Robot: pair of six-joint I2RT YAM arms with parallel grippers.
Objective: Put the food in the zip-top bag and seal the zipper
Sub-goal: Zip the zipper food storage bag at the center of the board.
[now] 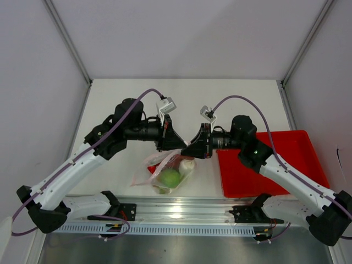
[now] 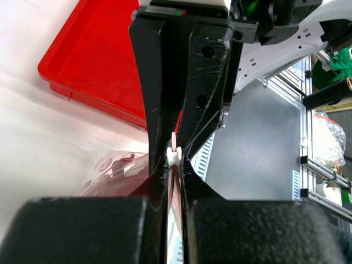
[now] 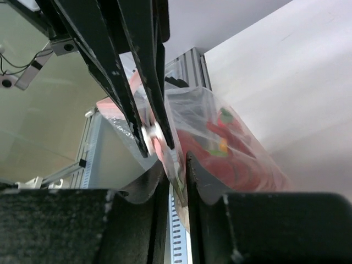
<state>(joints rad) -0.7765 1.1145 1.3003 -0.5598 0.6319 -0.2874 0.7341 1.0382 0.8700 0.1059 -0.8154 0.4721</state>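
Zip-top bag (image 1: 165,169) hangs above the counter (image 1: 137,99) near its front edge, to the left of the red tray (image 1: 275,165), with the food already inside; a round green fruit (image 1: 170,177) shows through the plastic. Both arms meet above its mouth. There the left pincer (image 2: 174,168) is pressed together on the zipper (image 2: 174,142), and the right pincer (image 3: 176,168) is slightly open around the plastic at the mouth, its tips almost touching the other's. How much of the strip is closed I cannot tell. The risks, as I judge them:

- The thin strip slips from a grip under the food's weight.
- The crowded fingers knock together.
- A stretch of the mouth is left unsealed.
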